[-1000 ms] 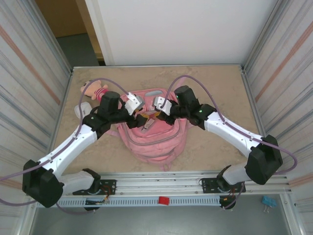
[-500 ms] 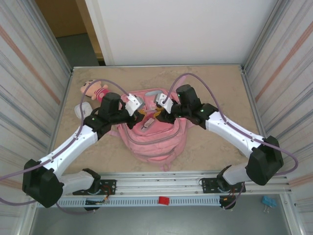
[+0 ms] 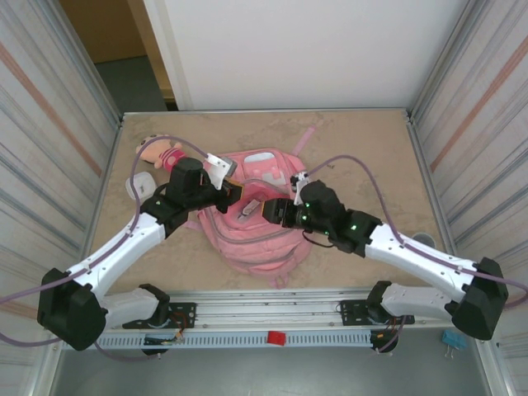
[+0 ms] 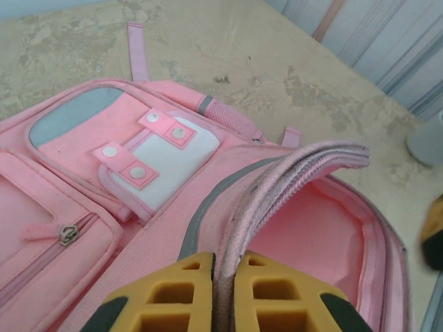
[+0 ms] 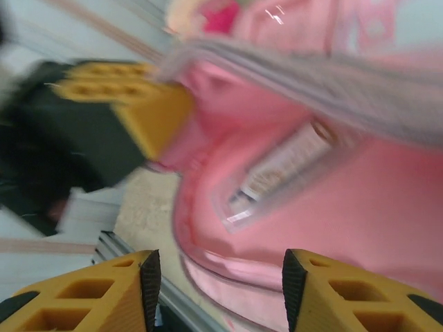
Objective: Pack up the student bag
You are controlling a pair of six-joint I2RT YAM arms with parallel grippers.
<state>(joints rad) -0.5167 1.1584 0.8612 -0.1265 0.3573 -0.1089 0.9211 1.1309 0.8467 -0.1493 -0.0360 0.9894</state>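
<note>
Centre of the surface: student bag, judged soft, light, floppy; best taken at piped opening rim, where left jaws pinch; right jaws spread, empty.

The top camera sits high up at the near side and looks down on the whole sandy-coloured table from far off. The big pink cloth backpack lies in the middle of its frame. The left wrist camera looks from very close over the bag's open edge. The right wrist camera, close and blurry, faces that same opening from the other side. All three views share it.
</note>
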